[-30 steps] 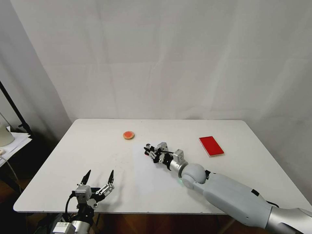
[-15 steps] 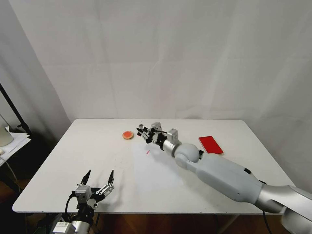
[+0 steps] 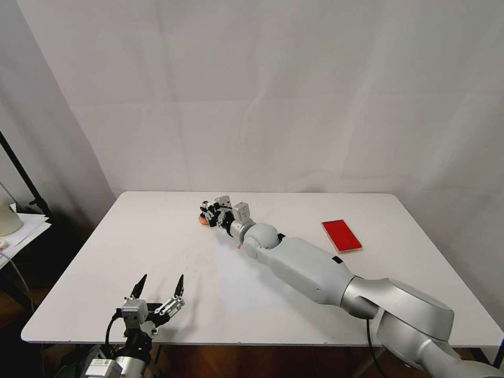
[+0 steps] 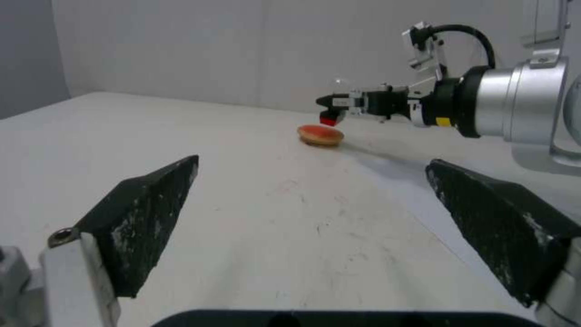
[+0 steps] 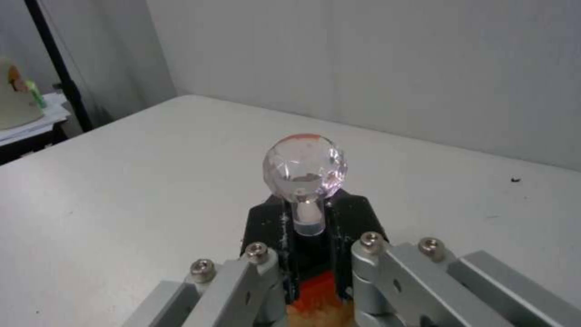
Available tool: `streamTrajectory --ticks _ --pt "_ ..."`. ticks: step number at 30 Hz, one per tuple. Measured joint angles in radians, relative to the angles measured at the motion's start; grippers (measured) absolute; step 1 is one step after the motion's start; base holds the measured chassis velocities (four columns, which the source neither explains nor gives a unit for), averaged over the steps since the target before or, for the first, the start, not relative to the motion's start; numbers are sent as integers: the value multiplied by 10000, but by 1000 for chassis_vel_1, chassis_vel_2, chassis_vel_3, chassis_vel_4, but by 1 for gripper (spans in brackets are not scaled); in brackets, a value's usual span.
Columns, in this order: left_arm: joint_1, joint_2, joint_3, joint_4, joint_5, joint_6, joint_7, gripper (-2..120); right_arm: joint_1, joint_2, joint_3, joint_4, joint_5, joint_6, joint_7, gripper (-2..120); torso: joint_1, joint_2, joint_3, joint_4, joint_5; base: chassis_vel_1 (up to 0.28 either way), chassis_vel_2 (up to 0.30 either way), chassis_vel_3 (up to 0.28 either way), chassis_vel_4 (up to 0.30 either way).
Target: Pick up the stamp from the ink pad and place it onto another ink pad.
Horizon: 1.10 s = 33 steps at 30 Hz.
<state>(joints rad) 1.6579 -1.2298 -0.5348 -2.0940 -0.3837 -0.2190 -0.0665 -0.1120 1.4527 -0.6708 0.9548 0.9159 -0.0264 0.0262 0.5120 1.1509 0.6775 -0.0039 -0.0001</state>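
My right gripper reaches across the table and is shut on the stamp. Its black fingers clamp the stamp's black block under the clear knob. The stamp's red underside hangs just above the small round tan-rimmed ink pad, apart from it. That round pad is partly hidden behind the gripper. The flat red rectangular ink pad lies at the right with nothing on it. My left gripper waits open near the front left edge, its fingers wide apart.
The white table backs onto a white curtain. A small red ink mark shows near the table's middle, by my right forearm. A black stand pole and papers sit off the table's left side.
My right arm has carried the stamp left and farther back, from the table's middle to just over the round pad. The left gripper has stayed still.
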Motion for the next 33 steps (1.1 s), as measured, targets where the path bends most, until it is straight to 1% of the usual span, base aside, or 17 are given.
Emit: streamTrajectory --ticks 24,33 --pt "0 0 0 0 0 0 0 100 -3 469 28 -512 -213 186 -238 10 -1 0 -1 2 0 0 0 0 0" --pt "0 0 0 0 0 0 0 100 -37 428 29 -616 -330 244 -271 10 -1 0 -1 1 0 0 0 0 0"
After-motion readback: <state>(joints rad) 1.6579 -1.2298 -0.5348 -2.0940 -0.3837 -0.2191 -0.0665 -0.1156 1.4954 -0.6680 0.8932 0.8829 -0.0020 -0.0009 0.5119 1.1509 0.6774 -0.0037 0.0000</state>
